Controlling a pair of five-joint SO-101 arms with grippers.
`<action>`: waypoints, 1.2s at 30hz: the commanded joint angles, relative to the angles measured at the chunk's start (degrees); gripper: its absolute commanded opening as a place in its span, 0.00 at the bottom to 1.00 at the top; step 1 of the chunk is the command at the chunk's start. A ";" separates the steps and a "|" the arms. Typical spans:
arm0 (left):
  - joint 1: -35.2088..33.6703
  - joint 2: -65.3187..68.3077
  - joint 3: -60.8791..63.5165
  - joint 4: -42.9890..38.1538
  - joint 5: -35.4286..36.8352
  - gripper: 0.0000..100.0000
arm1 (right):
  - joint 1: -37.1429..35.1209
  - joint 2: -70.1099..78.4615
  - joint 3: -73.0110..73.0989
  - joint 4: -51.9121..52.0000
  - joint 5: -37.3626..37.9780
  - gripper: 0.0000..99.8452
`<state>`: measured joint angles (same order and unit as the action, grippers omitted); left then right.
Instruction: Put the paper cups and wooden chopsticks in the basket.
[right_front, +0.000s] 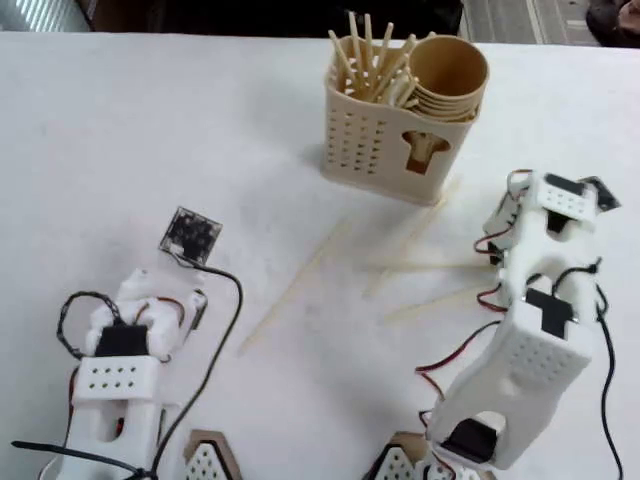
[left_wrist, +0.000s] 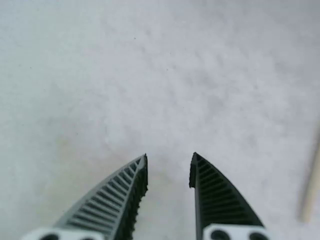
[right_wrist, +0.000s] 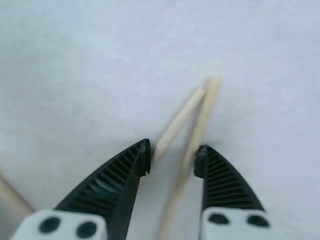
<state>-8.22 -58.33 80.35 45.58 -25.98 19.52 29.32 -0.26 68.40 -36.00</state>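
My right pincer (right_wrist: 172, 157) stands part open just above the worktop (right_front: 120, 130). Two loose chopsticks (right_wrist: 192, 120) lie between its tips and meet in a narrow V beyond them; it has clamped nothing. My left pincer (left_wrist: 168, 167), jaws likewise a little apart and holding nothing, hangs over the worktop toward the near left corner, with one stick (left_wrist: 311, 195) lying off to its side. The basket (right_front: 385, 150) sits upright by the far edge, right of the middle. A stack of cups (right_front: 448, 70) fills its right part and a sheaf (right_front: 368, 55) of chopsticks stands in its left part. Four sticks lie loose between the basket and the near edge: a long one (right_front: 295, 285) toward the middle, three nearer my right arm (right_front: 540, 330). A small black board (right_front: 190, 235) on a cable is mounted on my left arm (right_front: 115, 370).
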 joint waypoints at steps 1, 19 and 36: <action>-0.13 -1.45 0.00 -0.97 -0.88 0.15 | 0.57 0.48 -2.81 -0.92 2.99 0.02; -0.13 -1.45 0.00 -0.97 -0.88 0.15 | 4.88 -21.76 -3.16 6.73 12.48 0.02; -0.22 -1.45 0.00 -0.97 -0.88 0.15 | -3.65 -14.20 6.51 3.38 12.31 0.15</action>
<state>-8.22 -58.33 80.35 45.58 -25.98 16.62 13.58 6.42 73.93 -22.81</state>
